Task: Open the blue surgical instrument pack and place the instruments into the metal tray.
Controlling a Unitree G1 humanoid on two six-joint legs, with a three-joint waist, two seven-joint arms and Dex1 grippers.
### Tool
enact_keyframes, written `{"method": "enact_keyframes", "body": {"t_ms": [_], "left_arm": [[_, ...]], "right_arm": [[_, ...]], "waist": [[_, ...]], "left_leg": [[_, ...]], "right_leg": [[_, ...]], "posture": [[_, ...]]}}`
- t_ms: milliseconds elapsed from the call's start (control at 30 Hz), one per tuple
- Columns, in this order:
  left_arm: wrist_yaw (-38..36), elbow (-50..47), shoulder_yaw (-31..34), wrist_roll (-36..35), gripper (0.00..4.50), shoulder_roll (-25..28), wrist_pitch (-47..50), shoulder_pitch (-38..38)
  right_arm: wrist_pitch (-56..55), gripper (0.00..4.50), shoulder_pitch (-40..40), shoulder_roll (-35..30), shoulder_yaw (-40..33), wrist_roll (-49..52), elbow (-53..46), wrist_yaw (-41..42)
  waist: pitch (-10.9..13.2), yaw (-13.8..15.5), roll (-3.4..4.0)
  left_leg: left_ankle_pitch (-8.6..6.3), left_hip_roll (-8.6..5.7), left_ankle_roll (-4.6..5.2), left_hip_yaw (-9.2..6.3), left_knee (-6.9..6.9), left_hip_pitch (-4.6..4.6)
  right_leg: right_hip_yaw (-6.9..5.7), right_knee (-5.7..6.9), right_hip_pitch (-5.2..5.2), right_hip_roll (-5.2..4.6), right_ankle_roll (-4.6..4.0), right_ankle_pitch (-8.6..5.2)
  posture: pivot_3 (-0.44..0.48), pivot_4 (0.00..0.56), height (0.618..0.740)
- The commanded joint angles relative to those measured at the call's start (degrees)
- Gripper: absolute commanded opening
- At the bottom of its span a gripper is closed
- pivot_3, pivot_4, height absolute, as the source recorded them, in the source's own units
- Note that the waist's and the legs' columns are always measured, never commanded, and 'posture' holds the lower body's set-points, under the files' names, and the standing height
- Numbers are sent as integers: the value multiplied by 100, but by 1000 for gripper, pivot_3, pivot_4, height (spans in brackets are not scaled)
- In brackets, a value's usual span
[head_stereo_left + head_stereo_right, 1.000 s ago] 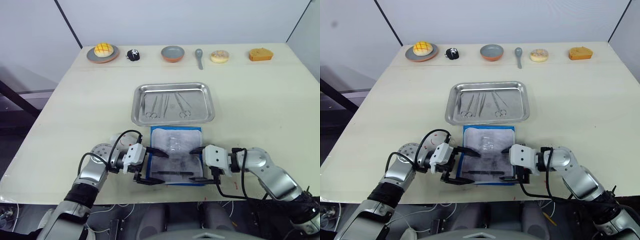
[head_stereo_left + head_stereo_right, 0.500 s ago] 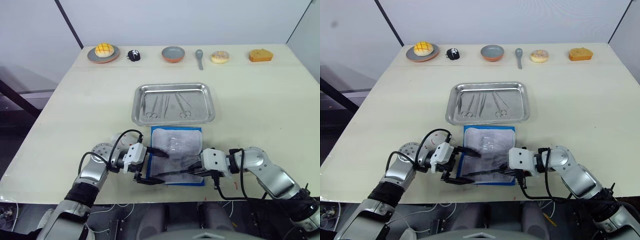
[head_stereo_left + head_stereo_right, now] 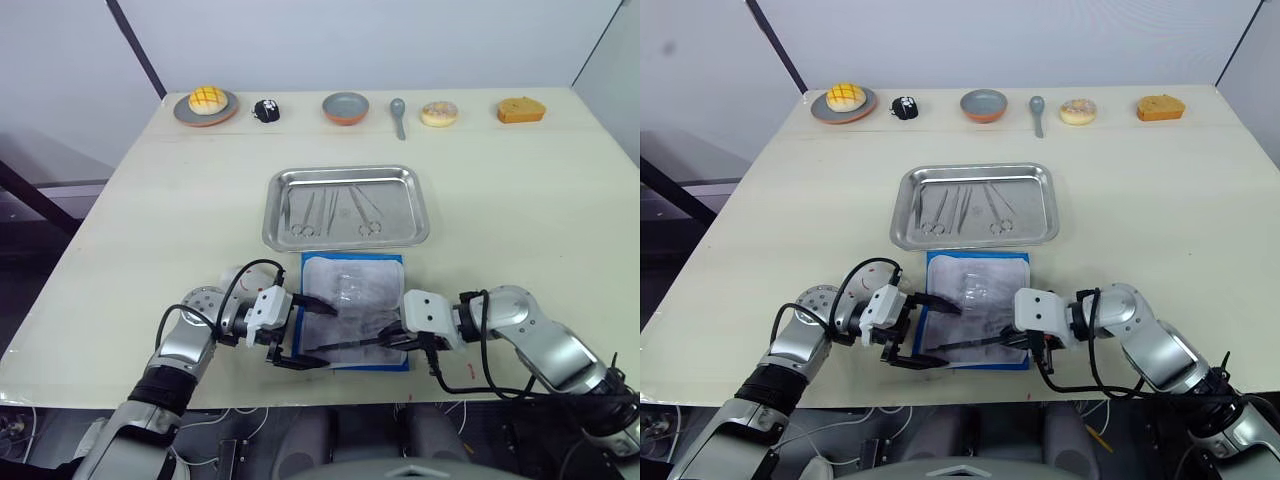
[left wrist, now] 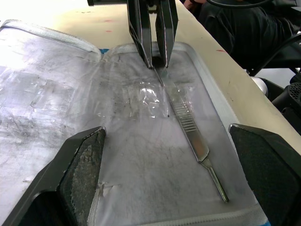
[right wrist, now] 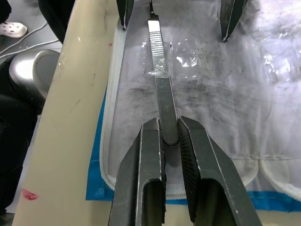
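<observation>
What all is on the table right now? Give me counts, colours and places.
metal tray: one, silver, table centre.
instruments: several, silvery, lying in the tray.
scalpel handle: one, silvery, on the opened pack's near edge.
blue surgical instrument pack: one, blue with pale lining up, just in front of the tray.
plate with yellow bun: one, far left.
small black object: one, beside it.
bowl: one, grey, far centre.
spoon: one, grey.
donut: one, pale.
cheese wedge: one, orange, far right.
left gripper: open over the pack.
right gripper: shut on the scalpel handle.

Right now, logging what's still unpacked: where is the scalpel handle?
The scalpel handle lies on the opened blue surgical instrument pack near the table's front edge, its end pinched by the right pincer.
</observation>
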Motion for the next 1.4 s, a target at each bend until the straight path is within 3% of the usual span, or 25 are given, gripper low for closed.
{"method": "enact_keyframes", "body": {"t_ms": [33, 633, 1400], "left_arm": [[-13, 257, -190, 325, 4500, 64, 151, 196], [-27, 292, -204, 334, 4500, 44, 124, 203], [-24, 348, -207, 330, 4500, 15, 49, 239]], "right_arm": [[69, 143, -145, -71, -142, 97, -370, 5], [72, 143, -97, -598, -469, 333, -636, 97], [-638, 143, 1009, -1729, -1886, 953, -739, 523]], "waist": [[0, 0, 0], [1, 1, -1], [3, 10, -2]], "left_leg": [[0, 0, 0, 0, 0, 0], [0, 1, 0, -1, 0, -2], [0, 4, 0, -1, -1, -6]], "right_leg": [[0, 0, 0, 0, 0, 0], [-1, -1, -1, -1, 0, 0], [-1, -4, 0, -3, 0, 0]], "posture": [[0, 150, 732], [0, 150, 732], [0, 150, 732]]}}
